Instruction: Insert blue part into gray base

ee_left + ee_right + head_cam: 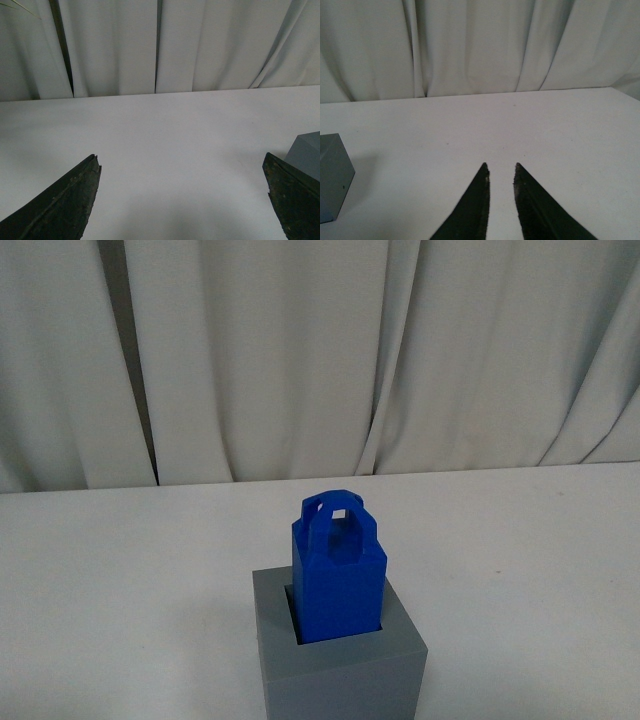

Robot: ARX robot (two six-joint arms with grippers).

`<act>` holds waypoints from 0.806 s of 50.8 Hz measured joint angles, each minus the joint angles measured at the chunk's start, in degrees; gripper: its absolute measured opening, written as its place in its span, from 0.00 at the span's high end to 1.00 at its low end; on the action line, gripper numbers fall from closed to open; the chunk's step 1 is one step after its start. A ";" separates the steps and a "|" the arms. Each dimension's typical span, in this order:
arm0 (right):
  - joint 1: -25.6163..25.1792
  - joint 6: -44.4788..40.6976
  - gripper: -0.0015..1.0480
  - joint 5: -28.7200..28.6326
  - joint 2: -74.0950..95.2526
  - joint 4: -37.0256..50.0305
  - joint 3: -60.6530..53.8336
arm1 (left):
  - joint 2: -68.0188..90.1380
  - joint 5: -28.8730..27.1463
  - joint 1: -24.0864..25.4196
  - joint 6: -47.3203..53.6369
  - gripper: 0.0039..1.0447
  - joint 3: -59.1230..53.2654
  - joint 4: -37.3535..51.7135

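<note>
Curtain [300,350]: pale, hanging in folds, fills the back of all 3 views.
Table [120,570]: white and flat, running from the curtain's foot toward the cameras.
Base [340,660]: gray cube on the table, low and near the middle of the front view. A square recess opens in its top face, with thick walls around it. 1 corner of it shows at the edge of the left wrist view [305,152], and 1 side at the edge of the right wrist view [332,175].
Part [338,575]: blue block standing upright in the base's recess, its lower end inside and hidden, its upper body and looped handle above the rim. It sits toward the front right of the recess, and a thin dark gap shows along its left side. Nothing grips it.
Left gripper [182,190]: 2 dark fingers [65,205] spread wide with bare table between them. It holds nothing, and 1 finger lies just beside the base's corner in this view.
Right gripper [501,172]: 2 dark fingers [470,210] close together, a narrow slit of table between the tips. It holds nothing and is well apart from the base.
Front view: neither arm is seen.
</note>
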 joint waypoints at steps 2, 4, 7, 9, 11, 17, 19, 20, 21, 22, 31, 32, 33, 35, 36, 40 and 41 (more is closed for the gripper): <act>0.00 0.00 0.73 0.00 0.00 0.00 0.00 | 0.00 0.00 0.00 0.00 0.06 0.00 0.00; 0.00 0.02 0.66 0.00 0.00 0.00 0.00 | 0.00 0.00 0.00 0.00 0.06 0.00 0.00; 0.00 0.00 0.54 0.00 -0.02 0.00 0.00 | 0.00 0.00 0.02 0.00 0.06 0.00 0.00; 0.00 0.02 0.44 -0.02 -0.02 0.00 0.00 | 0.00 0.00 0.00 -0.02 0.06 0.00 0.00; 0.00 0.02 0.39 0.00 -0.02 0.00 0.00 | 0.00 0.00 0.00 0.00 0.06 0.00 0.00; 0.00 0.02 0.22 0.00 -0.02 0.00 0.00 | 0.00 0.00 0.00 0.00 0.06 0.00 0.00; 0.00 0.02 0.16 0.00 -0.02 0.00 0.00 | 0.00 0.00 0.00 0.00 0.06 0.00 0.00; 0.00 0.02 0.14 0.00 -0.02 0.00 0.00 | 0.00 0.00 0.00 0.00 0.06 0.00 0.00; 0.00 0.02 0.10 0.00 -0.02 0.00 0.00 | 0.00 0.00 0.00 -0.02 0.06 0.00 0.00; 0.00 0.02 0.07 -0.02 -0.02 0.00 0.00 | 0.00 0.00 0.00 0.00 0.06 0.00 0.00; 0.00 0.04 0.07 0.00 -0.02 0.00 0.00 | 0.00 0.00 0.00 0.00 0.06 0.00 0.00; 0.00 0.04 0.07 0.00 -0.02 0.00 0.00 | 0.00 0.00 0.00 0.00 0.06 0.00 0.00; 0.00 0.04 0.07 0.00 -0.02 0.00 0.00 | 0.00 0.00 0.00 0.00 0.06 0.00 0.00; 0.00 0.04 0.07 0.00 -0.02 0.00 0.00 | 0.00 0.00 0.00 0.00 0.06 0.00 0.00; 0.00 0.04 0.07 0.00 -0.02 0.00 0.00 | 0.00 0.00 0.00 0.00 0.06 0.00 0.00; 0.00 0.04 0.07 -0.02 -0.02 0.00 0.00 | 0.00 0.00 0.00 0.00 0.06 0.00 0.00; 0.00 0.07 0.07 0.00 -0.02 0.00 0.00 | 0.00 0.00 0.00 0.00 0.06 0.00 0.00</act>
